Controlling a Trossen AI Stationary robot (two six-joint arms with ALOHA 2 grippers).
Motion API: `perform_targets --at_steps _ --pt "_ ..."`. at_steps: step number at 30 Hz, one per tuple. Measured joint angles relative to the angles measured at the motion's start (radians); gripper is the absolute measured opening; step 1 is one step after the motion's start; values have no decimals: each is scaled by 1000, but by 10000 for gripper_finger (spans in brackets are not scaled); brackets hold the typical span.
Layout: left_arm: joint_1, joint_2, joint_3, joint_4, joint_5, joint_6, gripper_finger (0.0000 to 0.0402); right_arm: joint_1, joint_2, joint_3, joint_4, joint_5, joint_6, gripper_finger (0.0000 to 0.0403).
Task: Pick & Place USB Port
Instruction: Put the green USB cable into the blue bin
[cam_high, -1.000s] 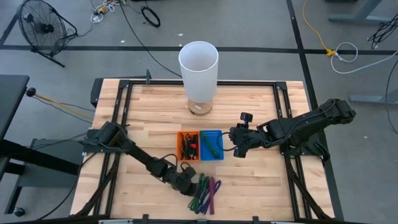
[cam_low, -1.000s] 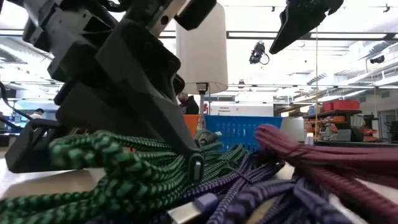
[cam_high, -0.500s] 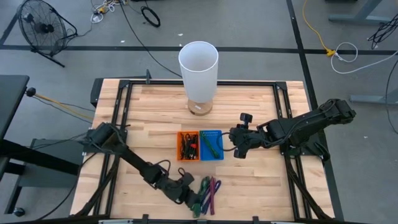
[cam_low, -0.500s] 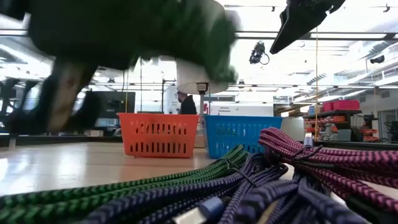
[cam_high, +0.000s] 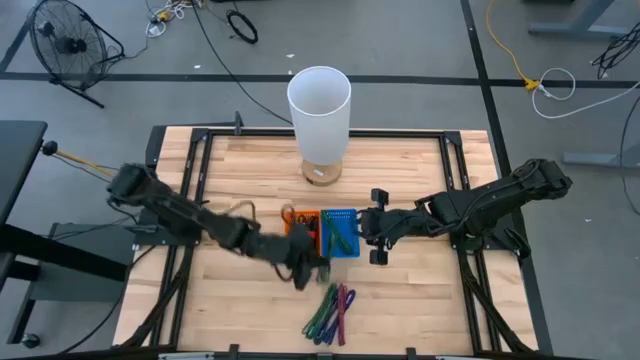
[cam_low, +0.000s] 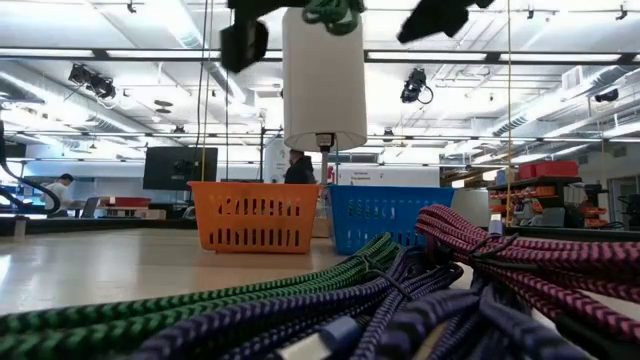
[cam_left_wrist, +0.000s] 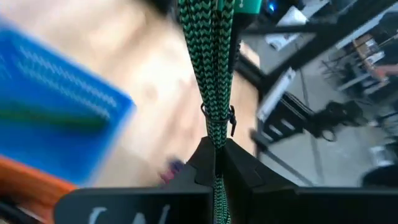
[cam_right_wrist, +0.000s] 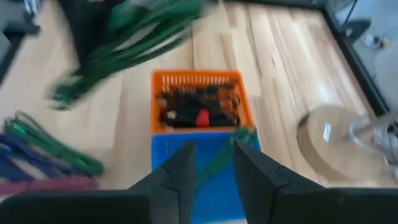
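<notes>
Above the orange basket, left gripper pinches a green braided cable; right gripper, fingers spread and empty, hovers beside the blue basket.

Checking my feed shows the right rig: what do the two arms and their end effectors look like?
Both arms are dark, nearly black, built from jointed segments. The left arm has a thin dark cable looping beside it. The right arm has bulkier rounded joints. The right end effector has two flat, dark, tapering fingers; the left end effector looks equally dark and angular.

Green braided USB cable hanging bundled and tied above table, beside orange basket, blue basket, loose cables nearby
</notes>
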Motion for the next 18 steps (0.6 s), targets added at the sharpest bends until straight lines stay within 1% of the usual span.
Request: perform_targets --at_steps 4,8,13,18 --pt "73 -83 0 -6 -2 208 11 0 0 0 116 0 -13 109" --pt "110 -118 0 6 0 365 11 -5 0 0 274 0 -15 109" --pt "132 -125 1 5 -4 448 11 -14 0 0 405 -22 -43 109" --pt "134 -125 1 27 -7 497 11 -35 0 0 429 -26 -35 109"
